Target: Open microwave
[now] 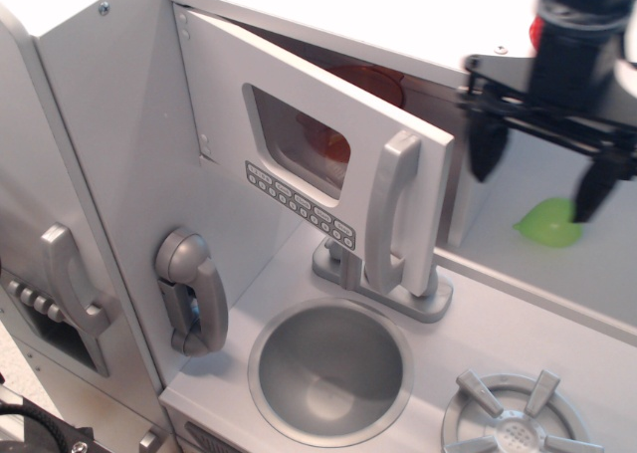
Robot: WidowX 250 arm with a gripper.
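The microwave (318,144) is a light grey built-in box with a dark window, a row of small buttons and a vertical silver handle (393,214). Its door stands partly open, swung out from the hinge on the left; a red-orange object shows inside. My gripper (542,179) is black, blurred, and hangs at the upper right, to the right of the door's free edge and apart from the handle. Its fingers (488,154) are spread wide and hold nothing.
A green toy (549,224) lies in the shelf compartment under the gripper. A grey faucet base (383,284), a round sink (330,370) and a burner (518,423) sit below. A toy phone (194,292) hangs on the left wall. A lower door handle (72,279) is at far left.
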